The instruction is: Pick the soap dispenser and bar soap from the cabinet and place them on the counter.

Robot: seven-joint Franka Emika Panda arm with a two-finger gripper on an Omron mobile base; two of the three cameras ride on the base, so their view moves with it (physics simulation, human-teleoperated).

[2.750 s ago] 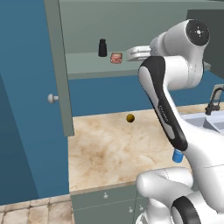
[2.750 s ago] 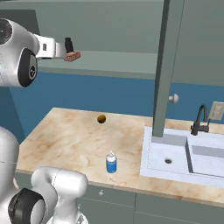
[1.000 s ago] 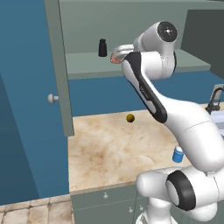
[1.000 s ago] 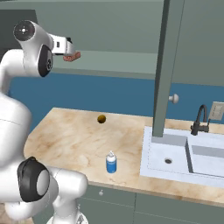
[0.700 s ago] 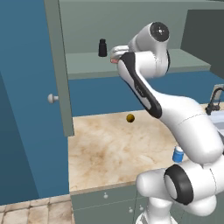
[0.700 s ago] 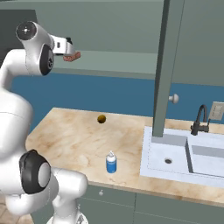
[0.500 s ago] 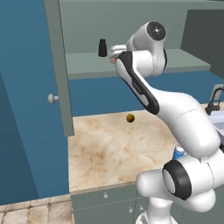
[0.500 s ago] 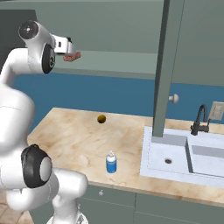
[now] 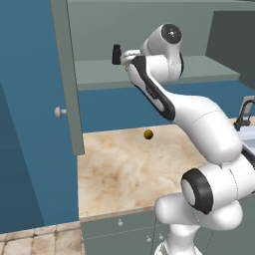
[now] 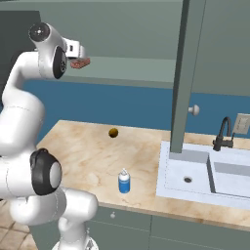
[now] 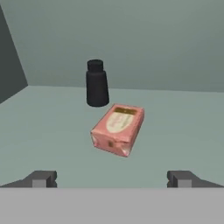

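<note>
i have the gripper (image 11: 111,177) spread wide, holding nothing, its two tips apart at the bottom of my hand view. just ahead of it the bar soap (image 11: 118,128) lies flat on the shelf of the cabinet (image 11: 183,127), clear of both tips. right behind the soap, near it but apart, a small black bottle (image 11: 96,83) stands upright. far below the soap, the soap dispenser (image 10: 124,181) stands on the counter (image 10: 88,156), with a dark-yellow ball (image 10: 113,132) further back on it.
</note>
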